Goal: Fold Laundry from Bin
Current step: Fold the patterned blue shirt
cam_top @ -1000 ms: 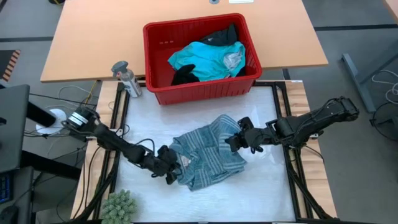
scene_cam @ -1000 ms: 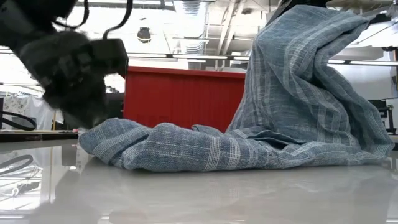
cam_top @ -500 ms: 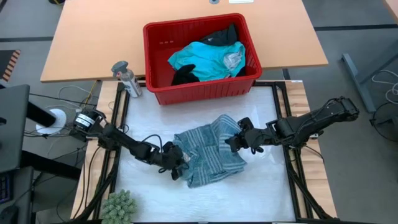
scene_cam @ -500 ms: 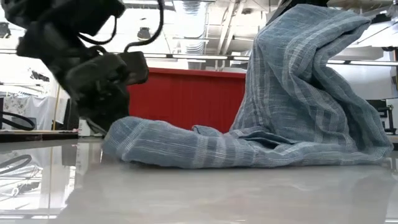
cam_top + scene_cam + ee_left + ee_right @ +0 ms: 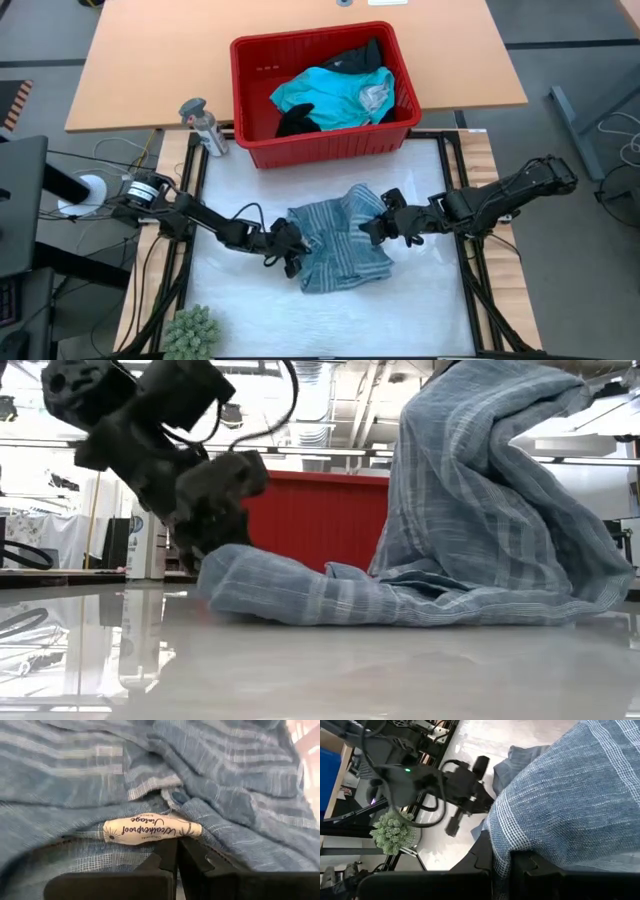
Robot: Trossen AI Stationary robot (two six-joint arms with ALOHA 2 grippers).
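Overhead, glossy white table [image 5: 420,300], striped garment [image 5: 338,250], wooden desk [image 5: 150,70]

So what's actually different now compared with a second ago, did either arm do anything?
The left gripper, shut on the striped garment, has dragged its edge inward toward the right gripper, bunching the cloth into a narrower heap. The right gripper stayed where it was, holding its side of the garment raised. The red bin and the clothes inside it did not move.

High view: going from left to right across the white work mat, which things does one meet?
Left gripper → striped garment → right gripper.
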